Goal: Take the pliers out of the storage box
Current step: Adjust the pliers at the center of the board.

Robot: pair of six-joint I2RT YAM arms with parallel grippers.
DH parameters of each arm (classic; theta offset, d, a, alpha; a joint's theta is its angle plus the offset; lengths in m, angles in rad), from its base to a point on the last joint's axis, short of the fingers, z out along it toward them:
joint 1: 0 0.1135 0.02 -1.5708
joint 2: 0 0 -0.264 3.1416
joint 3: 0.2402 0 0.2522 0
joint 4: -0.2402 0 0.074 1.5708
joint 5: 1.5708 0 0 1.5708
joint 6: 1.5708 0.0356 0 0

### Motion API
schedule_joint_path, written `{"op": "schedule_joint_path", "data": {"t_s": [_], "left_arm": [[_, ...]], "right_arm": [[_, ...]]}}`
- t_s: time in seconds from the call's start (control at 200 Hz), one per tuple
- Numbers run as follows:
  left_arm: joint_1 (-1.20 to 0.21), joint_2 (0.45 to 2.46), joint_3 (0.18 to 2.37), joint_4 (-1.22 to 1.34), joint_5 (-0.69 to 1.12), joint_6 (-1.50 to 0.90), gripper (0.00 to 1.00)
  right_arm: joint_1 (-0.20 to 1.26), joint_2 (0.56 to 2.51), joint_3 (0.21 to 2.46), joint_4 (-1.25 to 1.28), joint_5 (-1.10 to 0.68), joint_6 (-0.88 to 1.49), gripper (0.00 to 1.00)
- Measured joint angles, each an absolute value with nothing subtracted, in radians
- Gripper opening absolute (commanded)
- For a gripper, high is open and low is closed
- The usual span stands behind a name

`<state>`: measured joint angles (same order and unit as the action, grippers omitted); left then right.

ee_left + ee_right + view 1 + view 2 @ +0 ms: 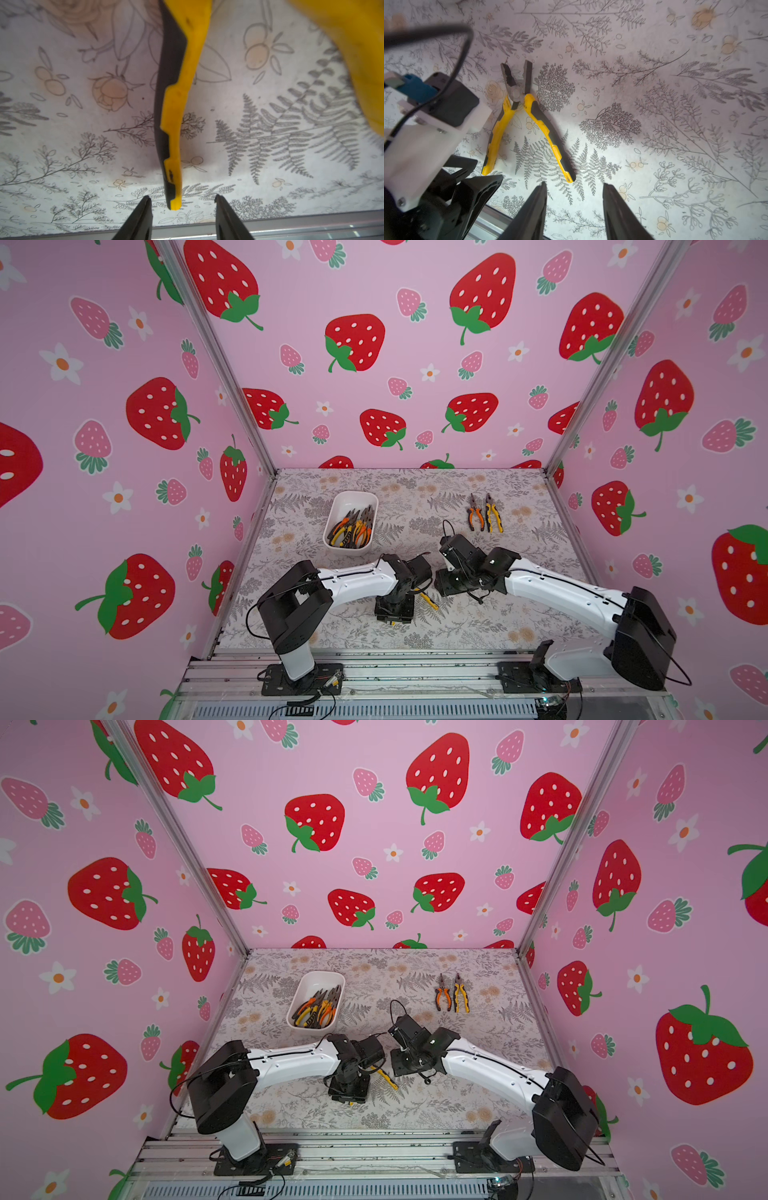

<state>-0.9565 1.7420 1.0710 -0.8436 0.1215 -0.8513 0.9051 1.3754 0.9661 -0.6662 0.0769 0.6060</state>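
The white storage box [351, 500] [319, 978] stands at the back left of the mat, and several pliers [353, 529] [318, 1009] lie piled in it. A yellow-and-black pair of pliers [515, 94] [429, 601] lies flat on the mat near the front, its handles spread. My left gripper [182, 199] [395, 608] points down over one handle [176, 116]. It is open, and the handle tip lies between the fingers without touching either. My right gripper [574, 186] [446, 580] hovers just to the right, open and holding nothing.
Two more pliers lie side by side at the back right, one orange-handled [476, 515] and one yellow-handled [493, 515]. A metal rail [374, 664] runs along the mat's front edge. Pink strawberry walls close in three sides.
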Motion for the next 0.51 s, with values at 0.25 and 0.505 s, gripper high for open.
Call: {"op": "schedule_joint_path", "data": {"t_s": [0.25,0.505], "left_arm": [[-0.962,1.760,1.058,-0.818,0.105,-0.871,0.34],[-0.974,1.713,0.987,-0.773,0.086,-0.906,0.23]], "right_arm": [[0.915,1.271,0.927,-0.678,0.071,0.619,0.50],[0.915,1.223,0.911,-0.678,0.075,0.638,0.50]]}}
